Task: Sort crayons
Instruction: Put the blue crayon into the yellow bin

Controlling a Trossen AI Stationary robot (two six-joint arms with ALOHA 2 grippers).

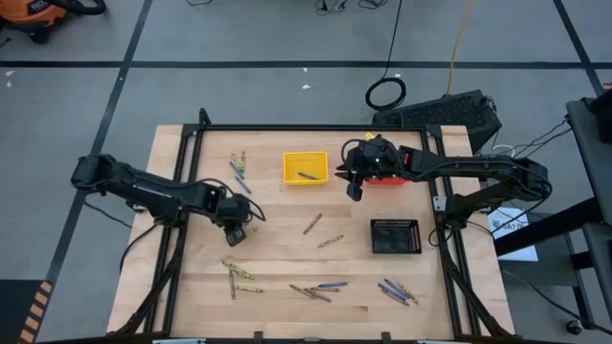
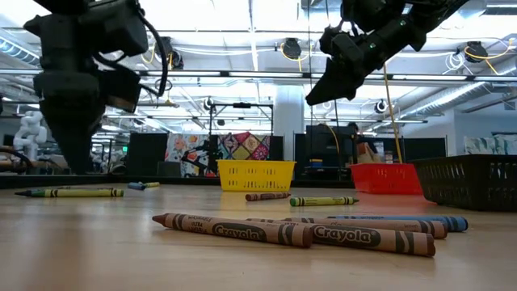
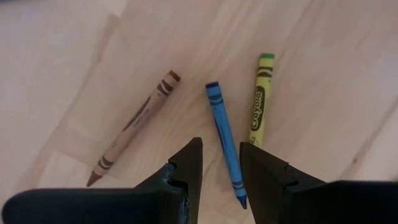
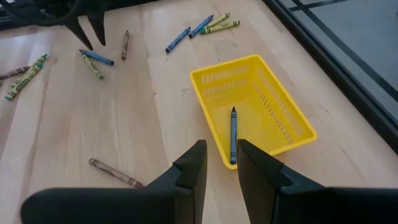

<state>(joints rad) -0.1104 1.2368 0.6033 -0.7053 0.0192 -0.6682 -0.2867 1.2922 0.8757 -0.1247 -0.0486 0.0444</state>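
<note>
My left gripper (image 1: 236,232) (image 3: 221,149) is open, pointing down over the table's left middle. Its fingers stand on either side of the near end of a blue crayon (image 3: 224,134) lying flat on the wood. A brown crayon (image 3: 134,127) and a yellow-green crayon (image 3: 260,102) lie beside the blue one. My right gripper (image 1: 354,191) (image 4: 222,146) is open and empty, hanging above the table at the near right corner of the yellow basket (image 4: 280,102). One blue crayon (image 4: 233,134) lies in that basket. More crayons (image 1: 316,290) lie scattered on the table.
A red basket (image 1: 390,179) stands right of the yellow one, partly under my right arm. A black basket (image 1: 395,236) stands at the right middle. Loose crayons lie at the far left (image 1: 239,170), the middle (image 1: 313,224) and along the near edge (image 1: 397,291).
</note>
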